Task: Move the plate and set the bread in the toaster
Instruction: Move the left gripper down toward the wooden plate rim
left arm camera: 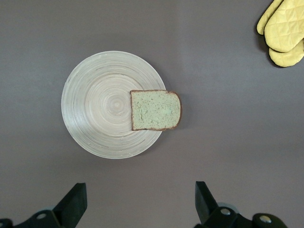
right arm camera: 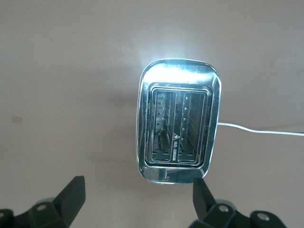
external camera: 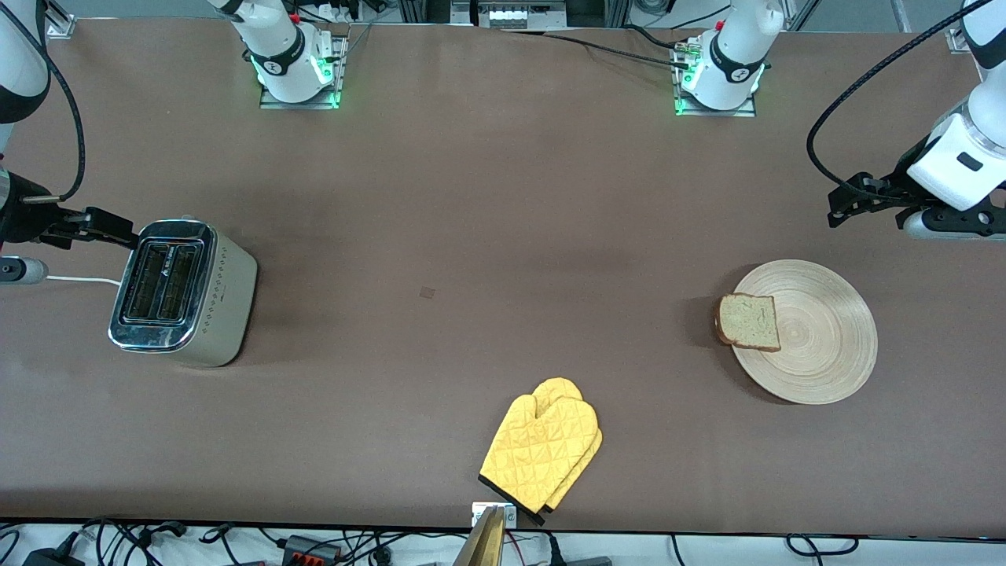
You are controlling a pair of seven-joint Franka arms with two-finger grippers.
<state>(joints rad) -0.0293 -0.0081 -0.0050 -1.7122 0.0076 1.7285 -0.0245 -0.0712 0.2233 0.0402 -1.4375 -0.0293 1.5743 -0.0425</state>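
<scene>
The light-wood plate (external camera: 825,346) lies toward the left arm's end of the table. The bread (external camera: 748,321) lies flat on the plate's rim, on the side toward the right arm's end, and overhangs it slightly. Both show in the left wrist view: plate (left arm camera: 95,104), bread (left arm camera: 156,110). My left gripper (external camera: 845,203) hangs open and empty over bare table beside the plate; it also shows in its wrist view (left arm camera: 140,199). The toaster (external camera: 185,291) stands at the right arm's end with both slots empty (right arm camera: 178,121). My right gripper (external camera: 110,226) is open and empty over the table beside the toaster (right arm camera: 137,197).
A pair of yellow oven mitts (external camera: 542,452) lies at the table's edge nearest the front camera, midway along it; it also shows in the left wrist view (left arm camera: 282,31). The toaster's white cord (external camera: 78,279) runs off toward the right arm's end. A small mark (external camera: 427,292) is on the table.
</scene>
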